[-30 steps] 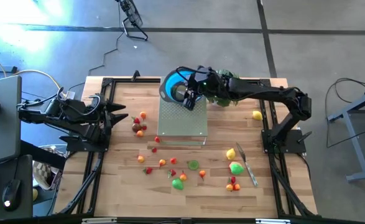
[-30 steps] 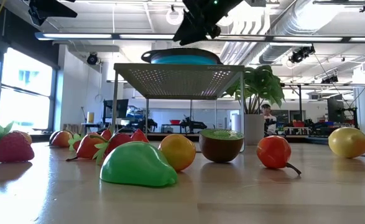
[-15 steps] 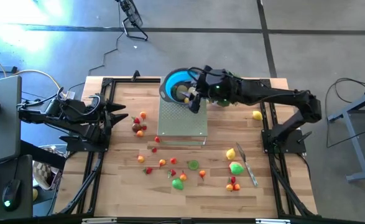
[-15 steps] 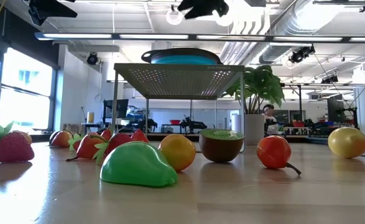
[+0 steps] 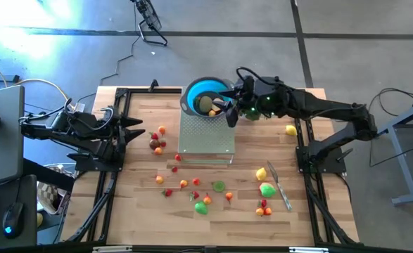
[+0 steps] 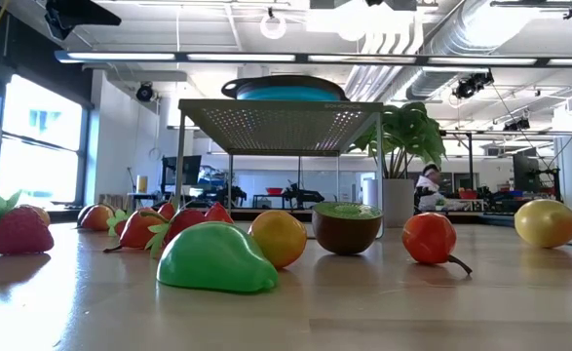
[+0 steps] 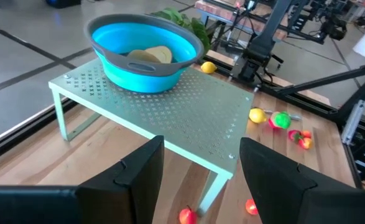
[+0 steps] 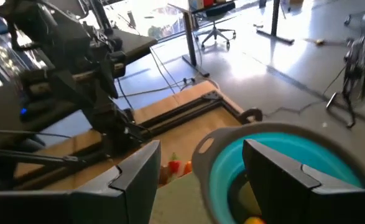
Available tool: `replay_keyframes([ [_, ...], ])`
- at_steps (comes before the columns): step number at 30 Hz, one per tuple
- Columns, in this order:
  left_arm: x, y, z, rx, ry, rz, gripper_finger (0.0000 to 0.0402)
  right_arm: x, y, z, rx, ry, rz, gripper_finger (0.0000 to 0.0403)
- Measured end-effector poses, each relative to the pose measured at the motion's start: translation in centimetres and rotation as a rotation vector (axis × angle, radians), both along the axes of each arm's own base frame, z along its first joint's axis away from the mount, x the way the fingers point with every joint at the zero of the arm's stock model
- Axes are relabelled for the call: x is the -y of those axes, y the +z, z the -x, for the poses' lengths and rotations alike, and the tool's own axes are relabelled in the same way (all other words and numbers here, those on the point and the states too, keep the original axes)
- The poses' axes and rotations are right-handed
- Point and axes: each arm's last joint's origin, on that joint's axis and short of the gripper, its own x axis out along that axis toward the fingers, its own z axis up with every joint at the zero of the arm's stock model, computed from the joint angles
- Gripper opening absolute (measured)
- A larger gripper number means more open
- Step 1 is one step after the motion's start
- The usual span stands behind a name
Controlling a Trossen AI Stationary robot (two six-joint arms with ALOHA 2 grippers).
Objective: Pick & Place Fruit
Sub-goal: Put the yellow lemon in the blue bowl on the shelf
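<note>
A blue bowl [image 5: 200,94] stands on a perforated metal rack [image 5: 206,133] at the table's far middle. Yellowish fruit [image 7: 150,55] lies inside it. Many small toy fruits [image 5: 192,184] lie loose on the table in front of the rack, among them a green pear [image 6: 215,258] and a halved kiwi [image 6: 347,226]. My right gripper [image 5: 229,116] hangs open and empty above the bowl's right rim; its wrist view looks down on the bowl [image 8: 275,158]. My left gripper [image 5: 137,133] waits open at the table's left edge, facing the rack [image 7: 188,109].
A leafy plant [image 6: 407,132] stands at the back right, under my right arm. A silver knife [image 5: 280,187] lies near the right side beside a yellow fruit [image 5: 261,173] and a green fruit [image 5: 267,188]. A lemon [image 5: 290,129] sits by the right rail. Black frame rails run along both sides.
My right gripper has risen and drawn back toward the table's right edge, rolling as it went. It has left the top of the low view and uncovered the bowl with the fruit inside. Its fingers have stayed equally wide.
</note>
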Motion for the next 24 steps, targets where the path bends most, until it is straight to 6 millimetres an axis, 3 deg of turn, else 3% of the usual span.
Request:
replay_keyframes([
  [14, 0.1, -0.1, 0.0, -0.011, -0.036, 0.01, 0.0205, -4.2, -0.9, 0.7, -0.064, 0.026, -0.257, 0.0217],
  [24, 0.1, -0.1, 0.0, -0.011, -0.035, 0.012, 0.0205, -7.0, -1.6, 2.0, -0.183, 0.083, -0.24, 0.0145],
])
